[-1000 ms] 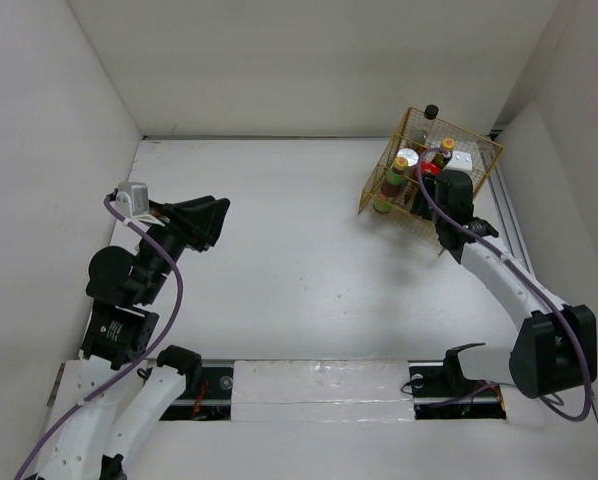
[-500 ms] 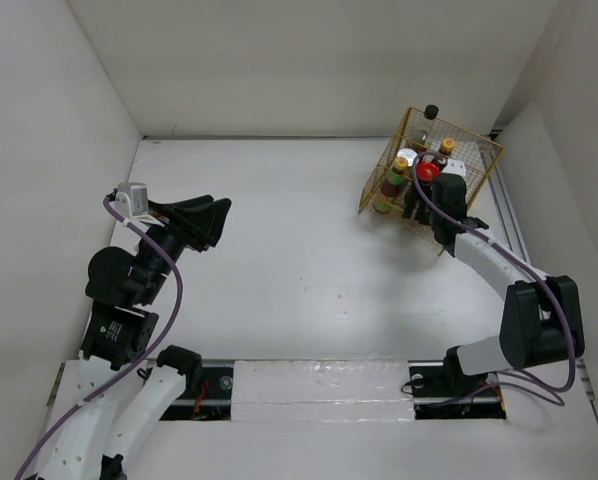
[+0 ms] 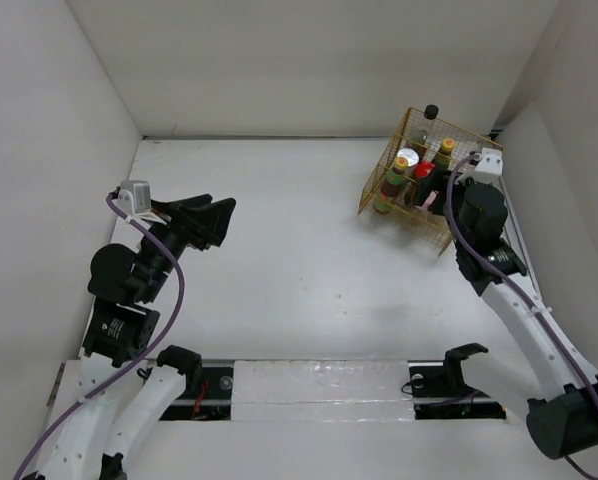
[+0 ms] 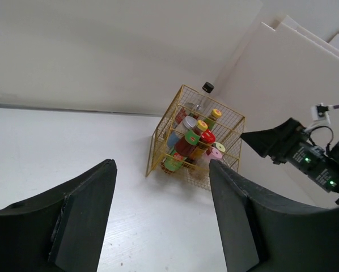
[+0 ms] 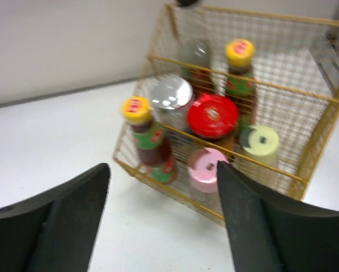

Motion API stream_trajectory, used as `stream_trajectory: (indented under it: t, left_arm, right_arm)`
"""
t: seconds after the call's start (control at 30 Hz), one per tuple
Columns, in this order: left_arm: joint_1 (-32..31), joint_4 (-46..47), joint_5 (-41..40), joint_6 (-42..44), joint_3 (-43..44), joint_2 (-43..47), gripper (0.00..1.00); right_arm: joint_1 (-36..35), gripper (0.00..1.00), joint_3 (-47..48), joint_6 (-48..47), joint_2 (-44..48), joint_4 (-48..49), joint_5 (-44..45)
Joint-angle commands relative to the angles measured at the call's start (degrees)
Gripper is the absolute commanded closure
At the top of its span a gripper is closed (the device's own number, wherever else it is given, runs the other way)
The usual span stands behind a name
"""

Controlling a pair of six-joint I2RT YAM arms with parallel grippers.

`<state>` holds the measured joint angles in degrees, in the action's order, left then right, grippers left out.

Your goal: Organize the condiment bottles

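The condiment bottles stand crowded in a gold wire basket [image 3: 387, 178] at the far right. The right wrist view shows a yellow-red capped bottle [image 5: 136, 110], a silver lid [image 5: 170, 90], a red lid [image 5: 215, 115], a pink cap [image 5: 206, 167], a yellow-green cap [image 5: 259, 139], a yellow-capped bottle [image 5: 239, 51] behind, and a black cap [image 5: 186, 3] at the top edge. My right gripper [image 5: 162, 167] is open and empty, just right of the basket [image 3: 453, 190]. My left gripper [image 3: 214, 215] is open and empty at the far left, facing the basket [image 4: 195, 136].
White walls close the table at the back and both sides. A metal rail [image 3: 509, 215] runs along the right wall beside the basket. The arm bases sit at the near edge [image 3: 329, 385].
My right gripper has risen and turned beside the basket. The left arm has barely moved. The basket and bottles stay in place.
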<state>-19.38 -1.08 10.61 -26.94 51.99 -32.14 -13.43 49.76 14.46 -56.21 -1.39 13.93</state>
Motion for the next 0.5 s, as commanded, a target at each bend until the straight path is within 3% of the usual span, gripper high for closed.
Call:
stream_trajectory:
  t: [0.0, 0.1, 0.13, 0.27, 0.37, 0.47]
  left_arm:
    - [0.1, 3.1, 1.3, 0.0, -0.5, -0.3, 0.37]
    - [0.1, 3.1, 1.3, 0.0, -0.5, -0.8, 0.3]
    - [0.1, 3.1, 1.3, 0.0, 0.0, -1.3, 0.27]
    - [0.1, 2.6, 1.3, 0.0, 0.0, -1.9, 0.18]
    - [0.1, 2.6, 1.3, 0.0, 0.0, -1.9, 0.09]
    - [0.1, 2.6, 1.3, 0.0, 0.0, -1.9, 0.06]
  right_arm:
    - [-6.1, 0.23, 0.9, -2.0, 2.2, 2.2, -0.7]
    - [-13.1, 0.47, 0.9, -3.3, 2.1, 2.2, -3.5]
    - [-15.0, 0.61, 0.3, -3.3, 1.5, 3.0, -4.3]
    - [-25.4, 0.87, -2.1, -4.6, -4.2, 6.6, -9.5]
    - [-33.9, 0.88, -5.4, -4.6, -7.1, 14.8, -11.9]
    - [-40.7, 0.7, -10.5, -4.0, -11.5, 22.6, -13.1]
